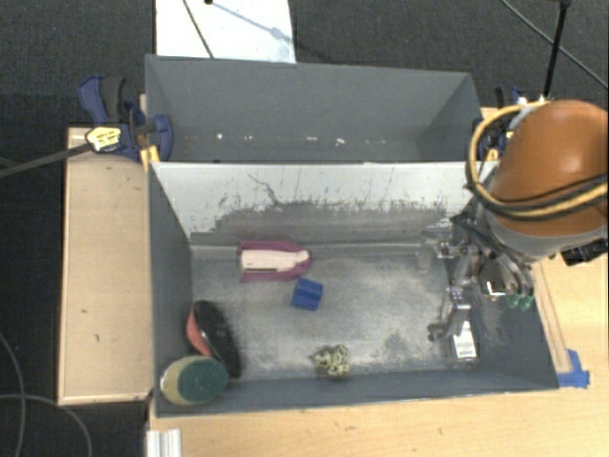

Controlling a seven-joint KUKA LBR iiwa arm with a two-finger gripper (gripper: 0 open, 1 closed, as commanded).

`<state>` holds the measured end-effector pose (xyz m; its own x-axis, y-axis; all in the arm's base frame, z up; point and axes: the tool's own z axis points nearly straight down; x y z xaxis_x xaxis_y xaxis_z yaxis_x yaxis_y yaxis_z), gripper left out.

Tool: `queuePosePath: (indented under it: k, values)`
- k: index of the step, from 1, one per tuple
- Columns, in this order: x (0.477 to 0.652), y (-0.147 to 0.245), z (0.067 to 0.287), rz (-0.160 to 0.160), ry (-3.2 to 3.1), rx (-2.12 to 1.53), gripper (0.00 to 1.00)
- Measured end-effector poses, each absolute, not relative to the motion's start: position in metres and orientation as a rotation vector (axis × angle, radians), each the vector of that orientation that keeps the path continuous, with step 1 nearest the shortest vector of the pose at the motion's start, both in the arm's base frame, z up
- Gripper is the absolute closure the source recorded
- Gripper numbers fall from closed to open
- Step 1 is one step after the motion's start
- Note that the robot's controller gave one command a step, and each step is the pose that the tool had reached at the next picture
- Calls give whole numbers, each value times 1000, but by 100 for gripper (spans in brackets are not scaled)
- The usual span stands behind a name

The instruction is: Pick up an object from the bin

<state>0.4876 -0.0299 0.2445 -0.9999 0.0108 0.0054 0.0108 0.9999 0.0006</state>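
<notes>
Hovering over right end of grey metal bin (285, 112), gripper (457, 327) (spread: cannot tell) has a small grey thing with a white label right at its fingers; small blue cube (306, 295) well apart.

The grey metal bin (381, 298) has a scratched and worn floor. Near its back wall, left of the middle, lies a pink and white oblong plastic thing (273, 260). Just beside it, toward the front, is a small blue cube (306, 295). In the front left corner a black oblong thing (219, 336) lies over a red flat piece (194, 329), just beside a round green disc with a yellowish rim (195, 380). A small speckled lump (332, 360) lies near the front wall.
</notes>
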Motion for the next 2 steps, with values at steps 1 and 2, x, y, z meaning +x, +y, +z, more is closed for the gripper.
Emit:
queuePosePath:
  k: [1, 2]
  values:
    - [532, -97, 138, -1, -3097, 507, 0]
    - [478, -147, 112, 0, -3030, 814, 0]
